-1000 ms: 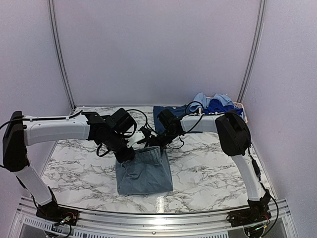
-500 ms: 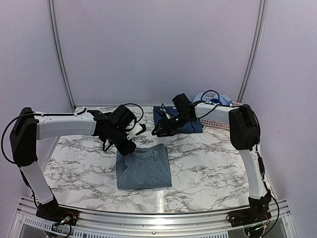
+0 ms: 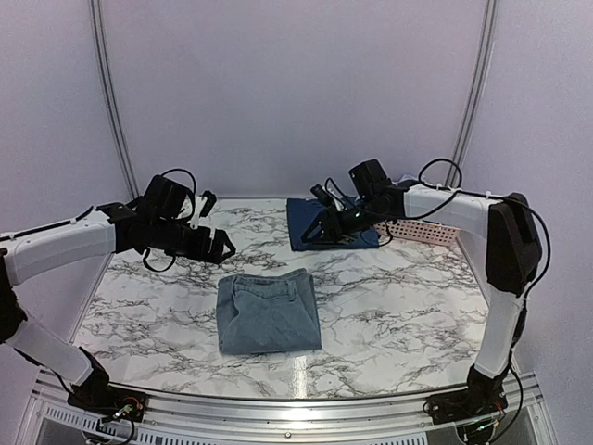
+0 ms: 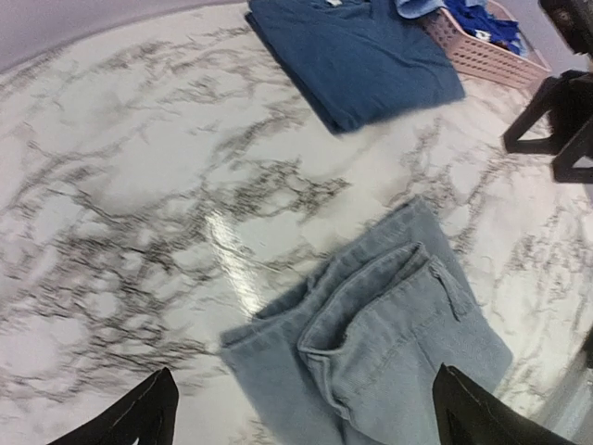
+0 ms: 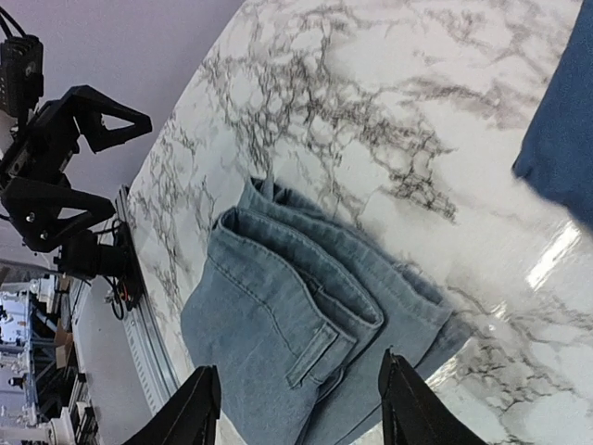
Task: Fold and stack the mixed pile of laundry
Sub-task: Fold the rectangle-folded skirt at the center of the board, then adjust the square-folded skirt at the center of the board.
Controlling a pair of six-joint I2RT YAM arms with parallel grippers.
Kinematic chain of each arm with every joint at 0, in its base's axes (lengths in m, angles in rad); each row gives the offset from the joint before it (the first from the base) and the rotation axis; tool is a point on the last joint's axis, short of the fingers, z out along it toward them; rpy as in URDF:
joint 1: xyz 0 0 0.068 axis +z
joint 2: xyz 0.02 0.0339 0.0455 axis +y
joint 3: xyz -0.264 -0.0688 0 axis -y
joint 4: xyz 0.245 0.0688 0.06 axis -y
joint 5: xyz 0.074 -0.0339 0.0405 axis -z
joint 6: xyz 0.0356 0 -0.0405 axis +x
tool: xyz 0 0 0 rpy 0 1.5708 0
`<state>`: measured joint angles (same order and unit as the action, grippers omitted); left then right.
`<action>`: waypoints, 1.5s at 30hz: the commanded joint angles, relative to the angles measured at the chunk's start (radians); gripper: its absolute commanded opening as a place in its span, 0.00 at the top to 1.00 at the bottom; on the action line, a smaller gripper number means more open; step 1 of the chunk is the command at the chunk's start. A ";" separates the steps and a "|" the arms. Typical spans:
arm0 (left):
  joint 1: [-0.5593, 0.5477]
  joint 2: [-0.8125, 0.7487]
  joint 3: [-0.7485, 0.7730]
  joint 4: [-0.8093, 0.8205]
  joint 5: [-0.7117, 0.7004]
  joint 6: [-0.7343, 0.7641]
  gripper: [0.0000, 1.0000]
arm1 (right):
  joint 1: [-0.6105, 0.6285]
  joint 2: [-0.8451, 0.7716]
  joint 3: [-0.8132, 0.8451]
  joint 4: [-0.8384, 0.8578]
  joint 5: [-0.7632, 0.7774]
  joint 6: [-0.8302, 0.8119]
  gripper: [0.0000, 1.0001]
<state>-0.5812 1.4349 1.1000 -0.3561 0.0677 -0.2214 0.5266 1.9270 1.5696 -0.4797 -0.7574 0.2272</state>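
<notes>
A folded light-blue denim piece [image 3: 267, 311] lies flat on the marble table at front centre; it also shows as denim [image 4: 389, 352] in the left wrist view and as denim [image 5: 296, 324] in the right wrist view. A folded dark navy shirt [image 3: 320, 227] lies behind it, seen again as the navy shirt [image 4: 357, 51]. My left gripper [image 3: 215, 247] hovers left of the denim, open and empty, with its gripper [image 4: 306, 413] fingers wide apart. My right gripper [image 3: 320, 221] hangs over the navy shirt, open and empty, and its gripper [image 5: 298, 394] looks down at the denim from a distance.
A pink perforated basket [image 3: 422, 230] stands at the back right with bright-blue garments [image 4: 477, 14] in it, partly hidden by the right arm. White booth walls close in the back and sides. A metal rail [image 3: 278, 408] runs along the table's near edge.
Both grippers have let go of the denim and pulled away, the left one to the left, the right one back over the navy shirt. The denim now lies folded flat.
</notes>
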 commanded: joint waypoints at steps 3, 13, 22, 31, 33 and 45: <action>-0.003 -0.079 -0.208 0.119 0.266 -0.189 0.01 | 0.112 0.025 -0.081 -0.011 -0.004 -0.052 0.46; -0.003 0.065 -0.187 0.179 0.285 -0.320 0.31 | 0.163 0.097 -0.091 -0.017 0.010 -0.064 0.45; -0.002 0.206 -0.075 0.158 0.239 -0.330 0.45 | 0.173 0.177 0.001 -0.097 0.111 -0.066 0.41; -0.002 0.343 0.000 0.056 0.185 -0.316 0.51 | 0.175 0.206 0.037 -0.140 0.185 -0.058 0.40; -0.002 0.362 0.007 0.035 0.175 -0.306 0.52 | 0.176 0.220 0.054 -0.154 0.179 -0.061 0.42; 0.015 0.420 0.042 -0.026 0.145 -0.282 0.53 | 0.175 0.110 0.037 -0.036 0.101 -0.041 1.00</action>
<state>-0.5846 1.8259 1.1332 -0.3157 0.2451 -0.5293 0.6994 2.1296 1.6001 -0.5957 -0.6491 0.1726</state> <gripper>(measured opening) 0.466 0.007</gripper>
